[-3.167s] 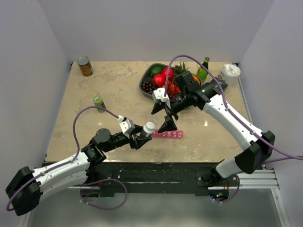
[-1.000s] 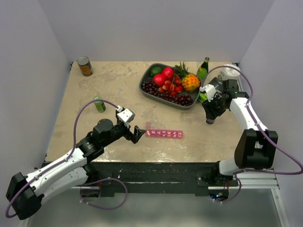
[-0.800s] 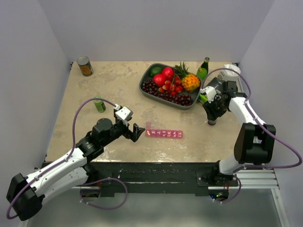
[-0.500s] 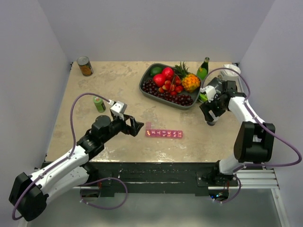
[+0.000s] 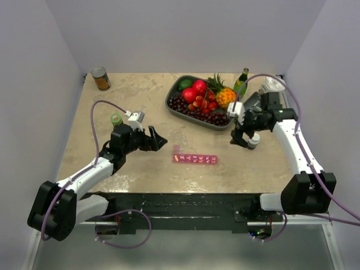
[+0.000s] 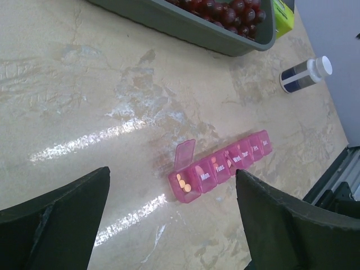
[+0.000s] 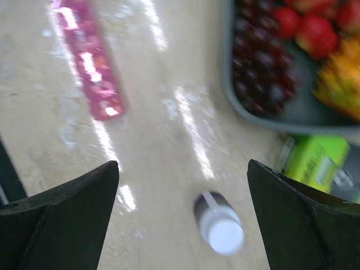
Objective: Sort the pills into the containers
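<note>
Both my grippers are empty. The left gripper (image 5: 158,139) has its fingers spread wide and sits just left of the pink pill organiser (image 6: 222,166), apart from it. The right gripper (image 5: 238,139) is spread wide too, well above the small bottle (image 7: 222,228), which stands free on the table; nothing is clamped.

The organiser lies mid-table between the two arms. Its end lid (image 6: 184,154) nearest the left gripper stands up, with a few orange pills (image 6: 181,181) showing in that compartment; the other lids look shut.

My main worry is the strip itself. It looks light, and the table (image 5: 140,95) is glossy, so a careless finger on the raised lid or the end wall would likely skate it away or tip the pills out. On the right, a sideways sweep could topple the bottle and let it roll. That wrist view is smeared, so I judge clearance there poorly.

The fruit tray (image 5: 169,104) and a green bottle (image 5: 242,81) crowd the right arm's far side. A small green object (image 5: 116,120) sits beside the left arm, and a can (image 5: 101,79) stands well off in the far corner.
</note>
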You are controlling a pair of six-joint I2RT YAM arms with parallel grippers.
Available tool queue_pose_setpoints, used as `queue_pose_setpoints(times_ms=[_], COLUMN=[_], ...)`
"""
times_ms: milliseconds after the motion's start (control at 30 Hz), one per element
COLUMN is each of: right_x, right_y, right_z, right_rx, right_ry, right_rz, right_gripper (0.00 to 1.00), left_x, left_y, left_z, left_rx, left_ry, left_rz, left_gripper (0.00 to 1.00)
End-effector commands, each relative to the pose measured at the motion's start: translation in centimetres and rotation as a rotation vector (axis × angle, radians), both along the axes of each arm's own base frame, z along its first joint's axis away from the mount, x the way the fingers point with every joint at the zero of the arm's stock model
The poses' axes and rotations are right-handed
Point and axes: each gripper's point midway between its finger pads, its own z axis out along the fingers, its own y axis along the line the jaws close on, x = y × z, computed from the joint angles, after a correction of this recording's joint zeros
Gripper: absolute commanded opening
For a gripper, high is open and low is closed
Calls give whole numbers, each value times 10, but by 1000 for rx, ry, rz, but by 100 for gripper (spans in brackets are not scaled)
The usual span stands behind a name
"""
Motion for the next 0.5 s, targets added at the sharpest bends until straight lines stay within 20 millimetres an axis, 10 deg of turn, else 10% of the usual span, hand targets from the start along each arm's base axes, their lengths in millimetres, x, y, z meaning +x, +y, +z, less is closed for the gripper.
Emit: queue_pose_setpoints(times_ms=[0, 467], right_x=[-49, -83], right_y=[72, 163], right_z=[-17, -72], right_rx=[66, -89], right_ry=[16, 14], right_rz=[341, 525], right_gripper=[99, 99], left_x=[7, 4], left_y=[-11, -2], left_z=[31, 13], left_rx=[-91, -77], left_ry=[-63, -48], left_rz=[-57, -41], left_gripper=[96, 96])
